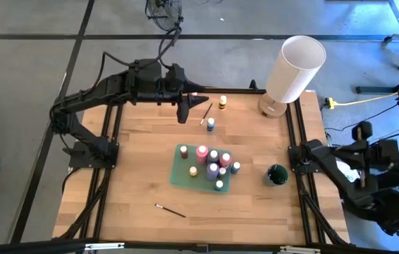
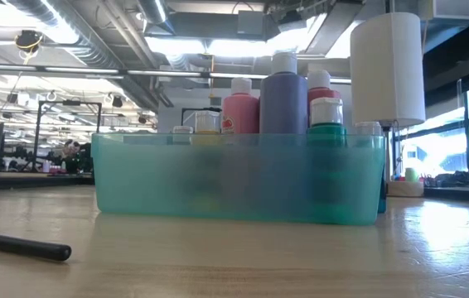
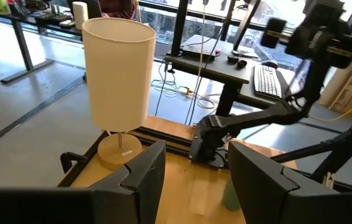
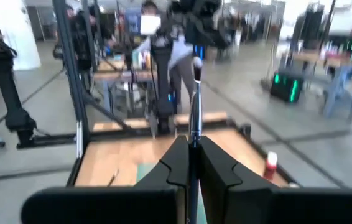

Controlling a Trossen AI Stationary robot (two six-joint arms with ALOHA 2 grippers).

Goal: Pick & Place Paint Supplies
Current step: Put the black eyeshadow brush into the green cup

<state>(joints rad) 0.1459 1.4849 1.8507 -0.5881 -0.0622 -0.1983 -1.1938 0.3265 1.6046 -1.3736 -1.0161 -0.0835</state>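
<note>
Most paint bottles [image 1: 212,166] stand upright and clustered in the teal tray [image 1: 180,176] mid-surface, kept together for tidy storage. A yellow bottle [image 1: 223,104], a blue bottle [image 1: 211,125] and a brush [image 1: 205,115] wait loose near the left pincer [image 1: 201,99], which hovers with fingers apart, empty. The right pincer [image 4: 191,163], off the surface's right edge, is clamped on a thin brush [image 4: 195,106]. Another brush [image 1: 170,210] lies near the front. No label is legible.

Paint bottles [image 1: 212,166] stand in tray [image 1: 180,176] mid-table.
</note>
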